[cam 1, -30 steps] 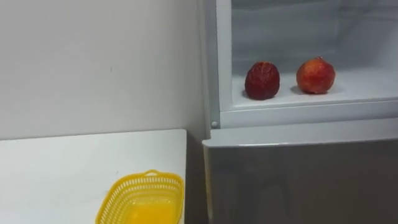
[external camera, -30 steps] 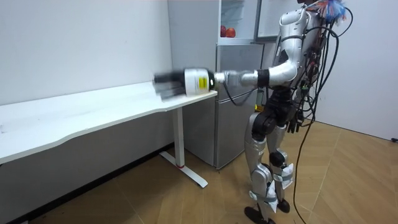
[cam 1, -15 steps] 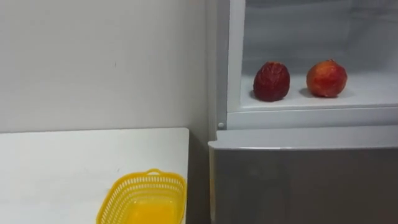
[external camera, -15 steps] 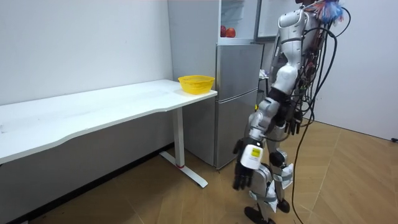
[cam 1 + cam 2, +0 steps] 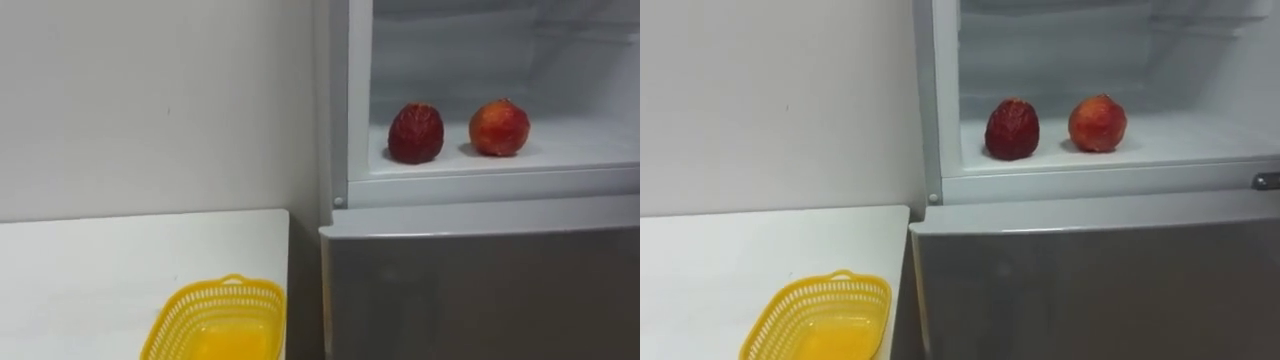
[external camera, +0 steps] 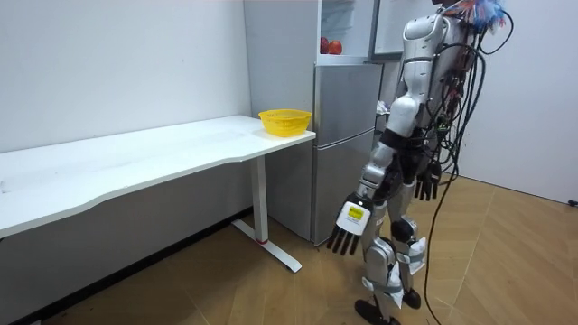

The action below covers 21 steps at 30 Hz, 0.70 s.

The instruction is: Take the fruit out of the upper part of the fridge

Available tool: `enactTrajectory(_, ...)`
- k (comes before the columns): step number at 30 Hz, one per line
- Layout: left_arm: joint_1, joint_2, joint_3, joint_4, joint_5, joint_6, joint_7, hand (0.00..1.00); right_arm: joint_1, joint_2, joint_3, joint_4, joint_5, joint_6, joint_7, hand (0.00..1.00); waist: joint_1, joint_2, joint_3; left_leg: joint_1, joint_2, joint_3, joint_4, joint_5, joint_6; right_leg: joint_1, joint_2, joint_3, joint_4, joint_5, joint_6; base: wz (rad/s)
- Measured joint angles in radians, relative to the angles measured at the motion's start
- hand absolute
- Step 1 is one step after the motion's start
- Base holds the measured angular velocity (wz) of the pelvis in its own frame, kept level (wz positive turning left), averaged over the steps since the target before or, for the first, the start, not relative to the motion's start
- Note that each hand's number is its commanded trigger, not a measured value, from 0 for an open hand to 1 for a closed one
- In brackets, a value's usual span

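The upper fridge compartment (image 5: 560,150) stands open. On its white shelf sit two fruits side by side: a dark red one (image 5: 416,132) on the left and an orange-red one (image 5: 499,127) to its right. In the room view I stand upright facing the fridge (image 6: 343,135). My left hand (image 6: 348,230) hangs low at knee height, away from my body, fingers straight and spread, holding nothing. My right hand (image 6: 426,185) hangs by my hip with relaxed fingers, also holding nothing.
A yellow mesh basket (image 5: 212,320) stands at the right end of the white table (image 5: 100,270), just left of the fridge. The lower fridge door (image 5: 480,290) is closed. A plain white wall (image 5: 150,100) runs behind the table.
My left arm, stretched out over the table a second ago, has dropped and now hangs low in front of my legs. The eye view shifted slightly; the fruits have not moved.
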State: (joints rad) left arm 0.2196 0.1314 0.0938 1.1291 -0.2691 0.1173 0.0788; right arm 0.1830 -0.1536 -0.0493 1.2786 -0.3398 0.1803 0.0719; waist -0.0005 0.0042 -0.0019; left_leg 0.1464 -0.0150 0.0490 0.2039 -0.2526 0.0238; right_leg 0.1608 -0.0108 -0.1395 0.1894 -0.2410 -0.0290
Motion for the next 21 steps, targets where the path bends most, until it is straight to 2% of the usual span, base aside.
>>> enactTrajectory(4,0.0,0.009,-0.023,0.0,0.008,0.006,-0.016,0.0,-0.004,0.004,0.015,-0.005,0.015,0.007,-0.026,0.0,-0.007,-0.004,-0.0009,-0.003,0.0,0.006,-0.001,0.0,0.0,-0.005,0.0,0.002,0.0,0.0,0.0,-0.03)
enactTrajectory(7,-0.003,0.009,-0.026,-0.004,0.019,0.001,-0.02,0.0,-0.004,0.005,0.016,-0.04,0.026,-0.006,-0.058,0.0,-0.02,-0.005,0.0005,0.0,0.0,0.006,-0.006,0.0,0.0,-0.004,0.0,0.003,-0.001,0.0,0.0,0.0)
enactTrajectory(13,-0.007,0.013,-0.063,-0.006,0.02,-0.041,-0.009,0.0,0.007,0.006,0.016,-0.122,0.076,-0.05,-0.128,0.0,-0.023,0.0,0.0032,0.004,0.001,0.007,-0.007,0.0,0.0,-0.003,0.004,0.017,-0.001,0.0,0.0,0.0)
enactTrajectory(18,-0.007,0.015,-0.09,-0.011,0.046,-0.057,-0.001,0.0,0.065,0.008,0.018,-0.309,0.106,-0.075,-0.173,0.0,-0.022,0.002,0.0044,-0.004,0.004,0.025,-0.011,0.0,0.0,-0.023,0.011,0.045,0.0,0.001,0.001,-0.1)
enactTrajectory(21,-0.011,0.022,-0.123,-0.022,0.049,-0.078,0.006,0.0,0.082,0.012,0.029,-0.442,0.167,-0.106,-0.203,0.0,-0.026,0.003,0.0031,-0.033,0.007,0.036,-0.005,0.0,0.0,-0.055,0.013,0.053,0.0,0.011,0.0,-0.15)
